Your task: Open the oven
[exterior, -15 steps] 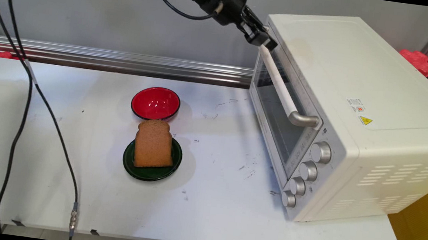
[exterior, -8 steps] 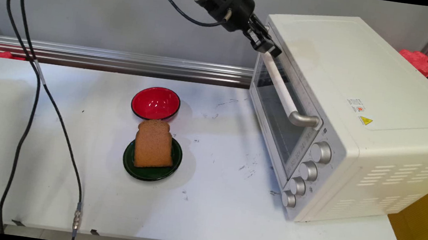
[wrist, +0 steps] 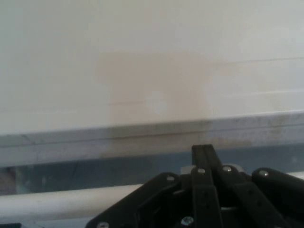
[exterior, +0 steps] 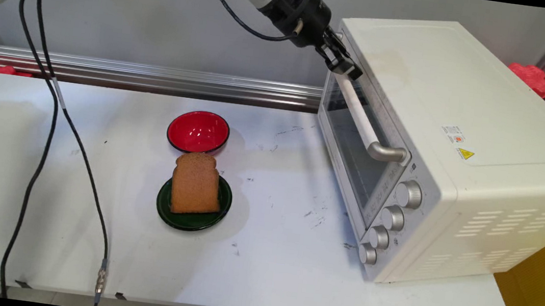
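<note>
Black two-finger gripper (exterior: 346, 67) at white toaster oven's (exterior: 450, 147) white bar handle (exterior: 359, 114), far end; grasp undeterminable, door shut.

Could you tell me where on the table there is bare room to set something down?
The white table is bare along its near edge, in front of the green plate carrying the bread slice, and between that plate and the toaster oven. The left side is bare apart from hanging black cables. It is crowded where the red bowl adjoins the plate.
</note>
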{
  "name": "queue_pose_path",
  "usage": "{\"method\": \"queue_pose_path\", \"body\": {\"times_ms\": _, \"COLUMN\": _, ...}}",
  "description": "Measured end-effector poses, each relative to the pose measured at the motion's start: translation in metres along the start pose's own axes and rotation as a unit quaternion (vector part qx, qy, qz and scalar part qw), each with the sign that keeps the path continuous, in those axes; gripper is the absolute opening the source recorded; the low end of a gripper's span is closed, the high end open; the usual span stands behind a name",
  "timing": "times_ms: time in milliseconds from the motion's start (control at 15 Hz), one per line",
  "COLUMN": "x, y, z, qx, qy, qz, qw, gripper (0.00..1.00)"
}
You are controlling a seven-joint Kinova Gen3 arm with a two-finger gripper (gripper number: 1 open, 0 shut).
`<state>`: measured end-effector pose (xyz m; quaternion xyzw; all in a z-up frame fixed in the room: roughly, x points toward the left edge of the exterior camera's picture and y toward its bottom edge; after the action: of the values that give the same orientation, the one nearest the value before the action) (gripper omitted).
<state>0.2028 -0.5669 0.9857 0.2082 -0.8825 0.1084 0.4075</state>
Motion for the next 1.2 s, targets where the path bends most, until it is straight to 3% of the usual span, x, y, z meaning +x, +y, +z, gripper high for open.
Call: {"method": "queue_pose_path", "body": {"times_ms": 1200, "x": -0.005, "y": 0.002, "z": 0.021, "qx": -0.006, "qy": -0.001, "qz": -0.011, "qw": 0.9999, "gripper": 0.0}}
